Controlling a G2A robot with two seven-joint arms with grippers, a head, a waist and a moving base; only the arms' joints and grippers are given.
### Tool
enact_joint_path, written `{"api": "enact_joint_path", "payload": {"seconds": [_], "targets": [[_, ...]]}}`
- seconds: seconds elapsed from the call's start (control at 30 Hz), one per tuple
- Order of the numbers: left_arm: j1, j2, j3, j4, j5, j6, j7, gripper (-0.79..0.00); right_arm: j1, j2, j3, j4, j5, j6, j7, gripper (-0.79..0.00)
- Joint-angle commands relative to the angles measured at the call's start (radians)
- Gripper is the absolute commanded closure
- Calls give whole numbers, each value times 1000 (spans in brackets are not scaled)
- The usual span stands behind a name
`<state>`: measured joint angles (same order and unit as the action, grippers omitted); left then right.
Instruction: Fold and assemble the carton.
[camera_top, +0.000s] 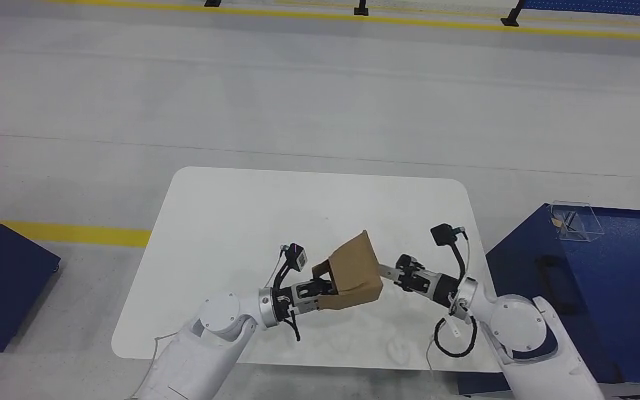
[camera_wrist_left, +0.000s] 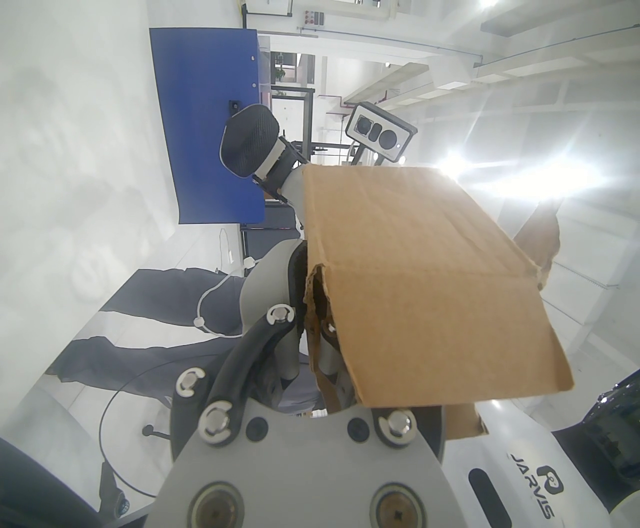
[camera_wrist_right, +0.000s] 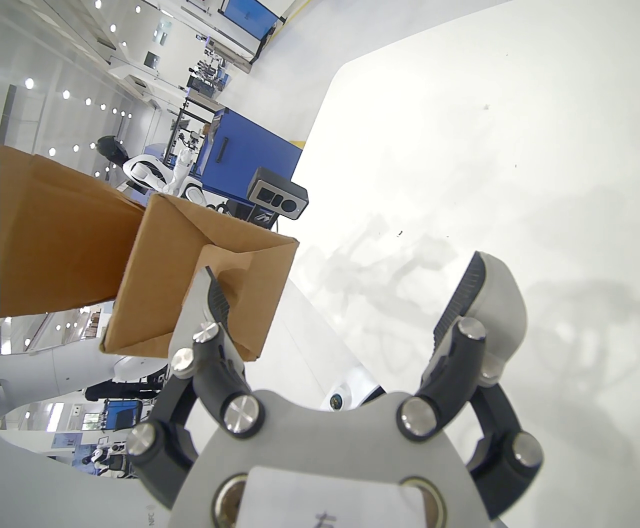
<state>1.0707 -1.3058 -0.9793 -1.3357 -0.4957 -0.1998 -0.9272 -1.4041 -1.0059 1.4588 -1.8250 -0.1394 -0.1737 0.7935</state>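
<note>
A brown carton (camera_top: 352, 270), partly folded with open flaps, is held up off the white table (camera_top: 300, 210) between the two arms. My left gripper (camera_top: 318, 290) is shut on the carton's near-left edge. In the left wrist view the carton (camera_wrist_left: 425, 300) covers most of that gripper's right-hand finger, and a torn flap edge runs down between the fingers. My right gripper (camera_wrist_right: 345, 300) is open at the carton's right side. One of its fingers (camera_wrist_right: 212, 300) rests against the carton (camera_wrist_right: 200, 270); the other finger (camera_wrist_right: 485, 295) stands free over the table. From above, the right gripper (camera_top: 388, 272) sits tight against the carton.
A blue cabinet (camera_top: 580, 265) stands beside the table's right edge with a clear plastic holder (camera_top: 575, 220) on top. Another blue unit (camera_top: 20, 285) is off the left edge. The table's far half (camera_top: 320, 200) is bare white surface.
</note>
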Motion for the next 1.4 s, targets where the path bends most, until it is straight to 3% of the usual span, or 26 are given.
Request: {"api": "enact_joint_path", "payload": {"seconds": [0.0,0.8,1.07,1.37], "targets": [[0,0,0,0,0,0,0,0,2,0,-4,2,-9,3,-2,-785],[-2,0,-5,2,-10,2,-13,0,15,0,-33,-2,-25,13,-22,-785],[-14,-7,-2,36,-153,37,-119,0,6,0,-14,-6,22,-10,-52,-785],[-27,-8,-7,52,-157,26,-130,0,-26,8,23,-2,31,-10,-10,-785]]}}
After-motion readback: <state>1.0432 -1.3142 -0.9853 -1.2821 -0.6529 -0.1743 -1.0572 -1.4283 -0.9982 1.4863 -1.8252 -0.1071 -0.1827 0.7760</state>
